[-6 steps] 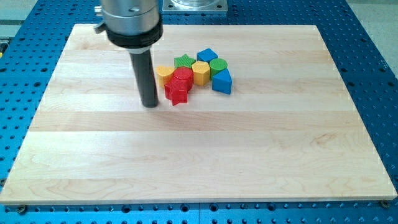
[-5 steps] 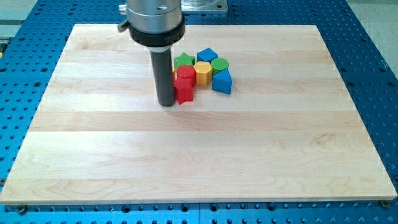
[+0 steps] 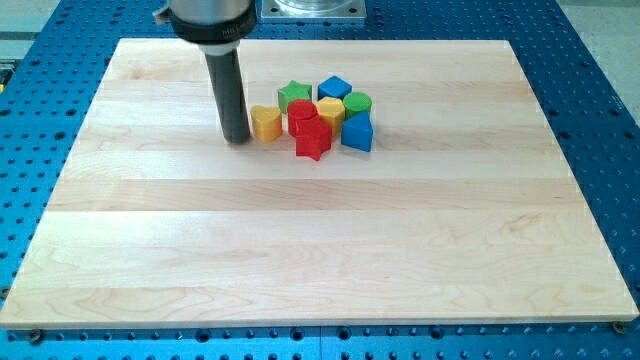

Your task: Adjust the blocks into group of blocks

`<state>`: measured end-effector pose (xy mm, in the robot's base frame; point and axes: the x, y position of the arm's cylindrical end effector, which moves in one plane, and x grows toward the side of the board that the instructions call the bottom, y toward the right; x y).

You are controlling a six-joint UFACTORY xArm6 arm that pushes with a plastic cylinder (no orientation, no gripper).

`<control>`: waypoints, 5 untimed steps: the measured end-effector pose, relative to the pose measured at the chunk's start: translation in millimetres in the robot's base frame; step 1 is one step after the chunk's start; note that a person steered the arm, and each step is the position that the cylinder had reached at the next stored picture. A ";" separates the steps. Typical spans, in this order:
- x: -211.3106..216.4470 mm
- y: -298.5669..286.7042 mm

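Observation:
My tip [image 3: 237, 139] rests on the board just left of a yellow block [image 3: 265, 122], close to it or touching. Right of that sit a red cylinder [image 3: 301, 116] and a red star block [image 3: 313, 140] below it. A green star block [image 3: 293, 95], a blue block [image 3: 334, 88], a yellow hexagon block [image 3: 329, 110], a green cylinder [image 3: 357, 103] and a blue triangular block [image 3: 357, 132] complete the tight cluster at the upper middle of the board.
The wooden board [image 3: 320, 240] lies on a blue perforated table [image 3: 610, 120]. A metal mount [image 3: 312, 6] stands at the view's top edge behind the board.
My tip swung right against the red blocks, pushing the red star right and down, then moved back left and up beside the yellow block, which shows again.

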<state>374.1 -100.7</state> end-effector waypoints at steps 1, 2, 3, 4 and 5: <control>-24.4 26.3; -42.6 33.0; -43.9 52.6; -66.6 68.3; -82.1 76.9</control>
<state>292.0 -23.8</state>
